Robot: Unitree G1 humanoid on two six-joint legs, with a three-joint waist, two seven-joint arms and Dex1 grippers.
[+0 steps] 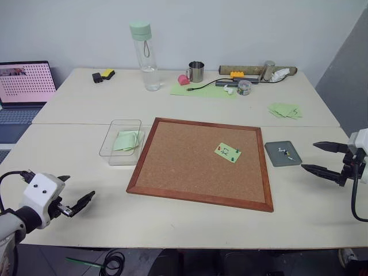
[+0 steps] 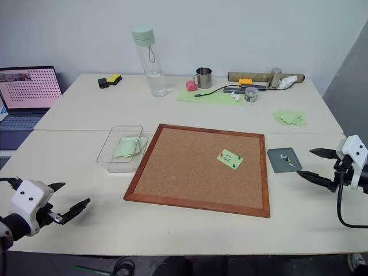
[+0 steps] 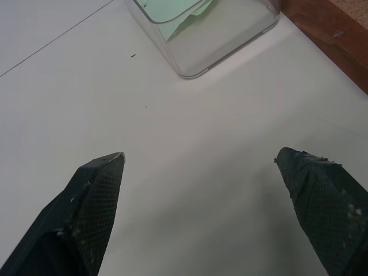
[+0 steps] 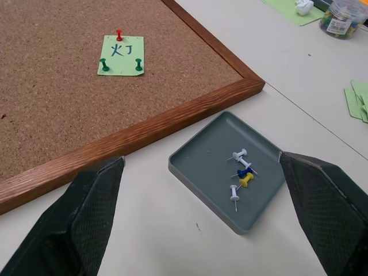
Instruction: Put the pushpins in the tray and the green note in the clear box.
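The green note (image 4: 121, 54) with black marks lies on the cork board (image 1: 201, 164), right of its middle. It is pinned by the pushpins: a red one (image 4: 119, 33) and two green ones (image 4: 104, 65). The dark-grey tray (image 1: 276, 158) sits just right of the board and holds several white, blue and yellow pins. The clear box (image 1: 121, 141) stands left of the board with green paper inside. My right gripper (image 1: 309, 156) hovers open, right of the tray. My left gripper (image 1: 79, 187) is open over bare table, near the front left, short of the box (image 3: 218, 40).
At the back stand a water bottle (image 1: 145, 54), a metal mug (image 1: 196, 71), a large green sheet (image 1: 204, 89) and a jar of pins (image 1: 244, 87). A loose pile of green notes (image 1: 286, 110) lies back right. A laptop (image 1: 26, 83) sits far left.
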